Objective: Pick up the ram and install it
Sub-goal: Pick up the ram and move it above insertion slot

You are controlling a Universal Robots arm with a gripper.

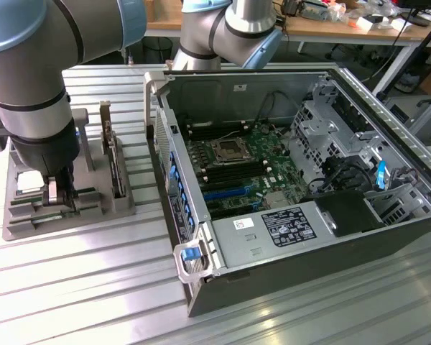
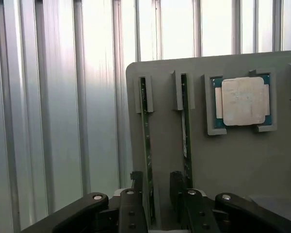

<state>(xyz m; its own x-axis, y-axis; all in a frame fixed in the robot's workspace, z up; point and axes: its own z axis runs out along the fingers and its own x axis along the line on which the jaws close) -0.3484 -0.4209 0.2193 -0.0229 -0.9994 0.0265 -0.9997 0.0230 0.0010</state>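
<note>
I see gripper (image 2: pixel 156 180) low on holder (image 2: pixel 223 160), fingers (image 2: pixel 137 182) spread partway w/ one ram (image 2: pixel 146 131) between them, not pinched. 2nd stick (image 2: pixel 185 131) just outside one finger, CPU chip (image 2: pixel 244 101) past fingertips.

My tool (image 2: pixel 156 181) low over grey holder (image 2: pixel 233 160). Fingers (image 2: pixel 137 181) apart, either side of ram (image 2: pixel 145 131) standing on edge. Second stick (image 2: pixel 185 131) just beside. Processor chip (image 2: pixel 243 101) in recess. Ribbed worktop (image 2: pixel 63 97) beneath.

Hand (image 2: pixel 156 183) pointing down, fingers (image 2: pixel 136 179) apart
</note>
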